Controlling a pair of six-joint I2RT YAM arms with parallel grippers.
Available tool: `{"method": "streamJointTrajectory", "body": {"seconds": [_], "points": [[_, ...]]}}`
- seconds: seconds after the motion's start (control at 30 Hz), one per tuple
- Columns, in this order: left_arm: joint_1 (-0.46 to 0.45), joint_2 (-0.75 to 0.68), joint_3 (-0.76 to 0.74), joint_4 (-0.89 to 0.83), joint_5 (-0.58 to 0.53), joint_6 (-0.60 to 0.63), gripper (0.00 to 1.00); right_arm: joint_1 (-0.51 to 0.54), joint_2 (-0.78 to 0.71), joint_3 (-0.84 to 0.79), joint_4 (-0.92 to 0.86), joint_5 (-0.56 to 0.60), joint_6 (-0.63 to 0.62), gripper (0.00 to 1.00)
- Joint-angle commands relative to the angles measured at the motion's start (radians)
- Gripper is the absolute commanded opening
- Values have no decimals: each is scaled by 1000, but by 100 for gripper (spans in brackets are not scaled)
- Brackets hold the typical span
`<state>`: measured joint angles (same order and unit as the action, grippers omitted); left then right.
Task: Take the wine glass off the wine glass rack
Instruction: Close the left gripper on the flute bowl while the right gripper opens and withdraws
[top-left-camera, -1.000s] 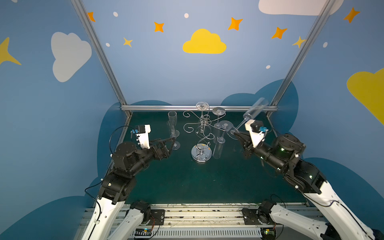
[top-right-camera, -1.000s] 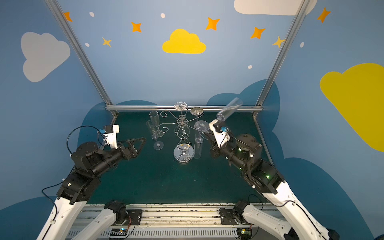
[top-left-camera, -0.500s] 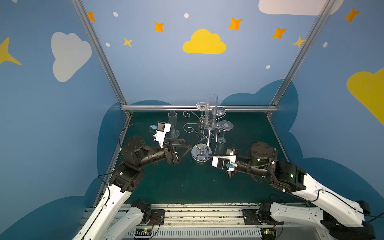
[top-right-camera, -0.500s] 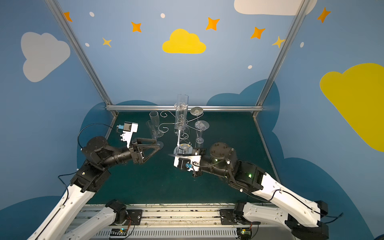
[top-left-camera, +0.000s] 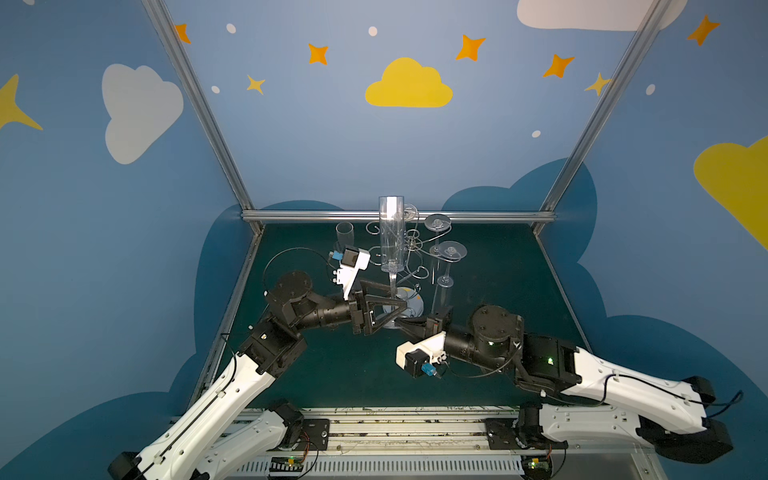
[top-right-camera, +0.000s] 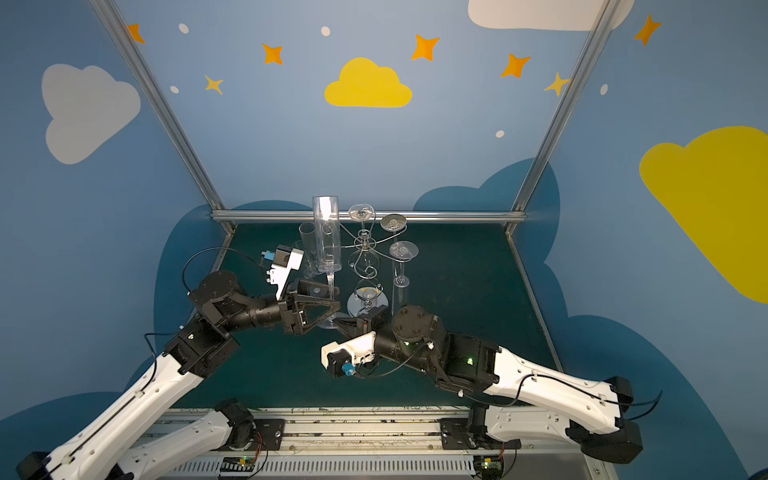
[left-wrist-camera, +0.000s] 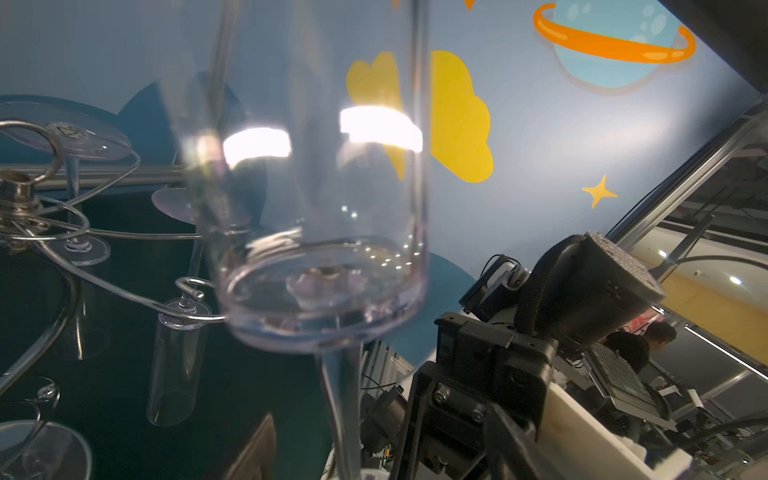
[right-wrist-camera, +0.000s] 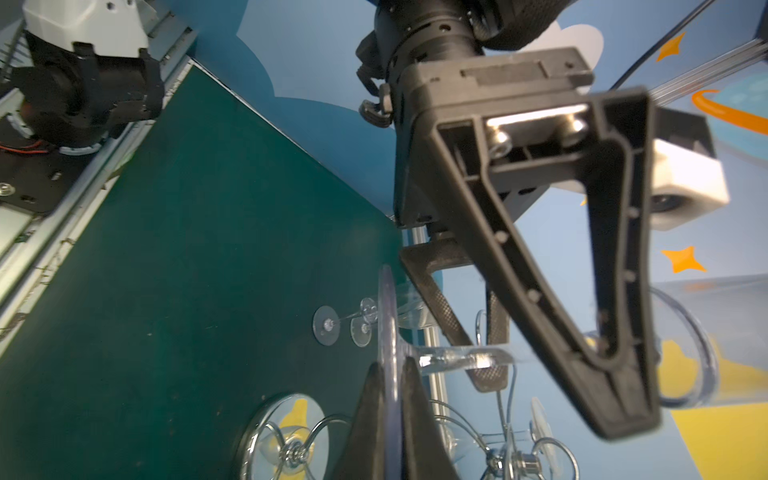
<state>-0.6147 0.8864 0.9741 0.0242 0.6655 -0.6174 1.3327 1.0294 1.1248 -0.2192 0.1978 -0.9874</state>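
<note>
The wine glass (top-left-camera: 390, 232) (top-right-camera: 327, 237) stands upright in the air in front of the wine glass rack (top-left-camera: 411, 245) (top-right-camera: 363, 245), clear of its scroll arms. My right gripper (top-left-camera: 401, 321) (right-wrist-camera: 390, 365) is shut on the glass's flat round foot (right-wrist-camera: 388, 324), edge-on between its fingers. My left gripper (top-left-camera: 395, 302) (top-right-camera: 332, 302) is open, with one finger on each side of the stem (right-wrist-camera: 453, 358) just above the foot. In the left wrist view the bowl (left-wrist-camera: 316, 208) fills the middle, and the rack's hub (left-wrist-camera: 16, 199) sits beside it.
Other clear glasses hang upside down from the rack's arms (top-left-camera: 449, 251) (top-left-camera: 438, 222). Two more glasses stand upright on the green mat at the back left. The rack's mirror base (top-left-camera: 409, 305) (right-wrist-camera: 286, 436) lies just behind both grippers.
The right arm swung the glass from a tilt at the back right down to upright in front of the rack. The left gripper moved in around the stem and its jaws narrowed.
</note>
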Motion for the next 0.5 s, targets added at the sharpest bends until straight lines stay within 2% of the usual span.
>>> {"method": "streamJointTrajectory", "body": {"seconds": [0.0,0.17,0.33,0.47], "points": [[-12,-4,9,34,-7,3,64,14,10,-10,98,70,-62,0],[-15,-17,5,33,-32,7,42,26,15,-20,111,91,-76,0],[-15,-21,-2,28,-45,16,30,34,12,-33,107,103,-80,0],[-16,-15,3,2,-60,25,26,40,6,-45,105,115,-84,0]]}}
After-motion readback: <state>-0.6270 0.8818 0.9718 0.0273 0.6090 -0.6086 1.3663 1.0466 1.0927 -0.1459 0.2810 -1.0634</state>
